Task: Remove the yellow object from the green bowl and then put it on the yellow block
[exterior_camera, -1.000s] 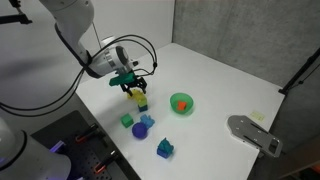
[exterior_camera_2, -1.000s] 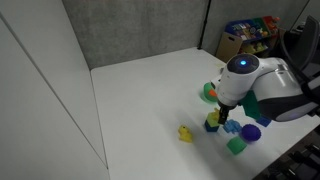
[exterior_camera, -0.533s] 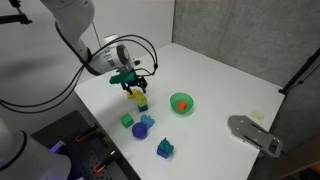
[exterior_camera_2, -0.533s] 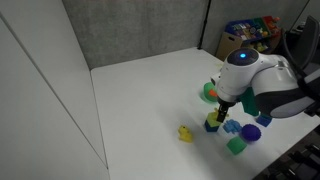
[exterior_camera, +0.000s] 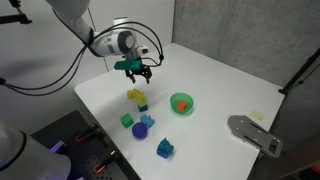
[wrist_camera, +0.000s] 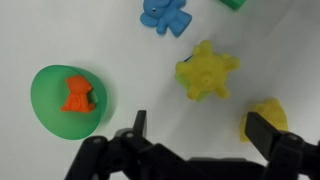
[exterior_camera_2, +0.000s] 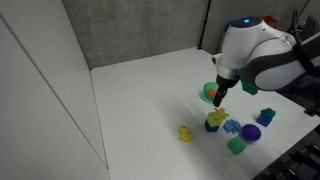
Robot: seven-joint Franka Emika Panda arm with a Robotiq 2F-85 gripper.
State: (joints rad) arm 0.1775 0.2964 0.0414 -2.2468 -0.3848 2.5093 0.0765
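Observation:
The green bowl (exterior_camera: 181,103) (exterior_camera_2: 209,91) (wrist_camera: 68,97) holds only an orange-red piece (wrist_camera: 76,95). A yellow star-like object (wrist_camera: 207,72) sits on top of a small block stack (exterior_camera: 137,98) (exterior_camera_2: 215,119), outside the bowl. I can make out the yellow block under it. My gripper (exterior_camera: 135,68) (exterior_camera_2: 218,94) (wrist_camera: 202,135) is open and empty, raised well above the stack, touching nothing. In the wrist view its dark fingers (wrist_camera: 137,125) frame bare table below the yellow object.
A second yellow piece (exterior_camera_2: 185,133) (wrist_camera: 265,118) lies on the table apart from the stack. A green block (exterior_camera: 127,121), a purple ball (exterior_camera: 143,128) and a blue piece (exterior_camera: 165,148) sit near the front. A grey device (exterior_camera: 252,133) rests at the table's edge.
My gripper was low at the block stack. It has now lifted up and away with its jaws open, and the yellow object stays on the stack.

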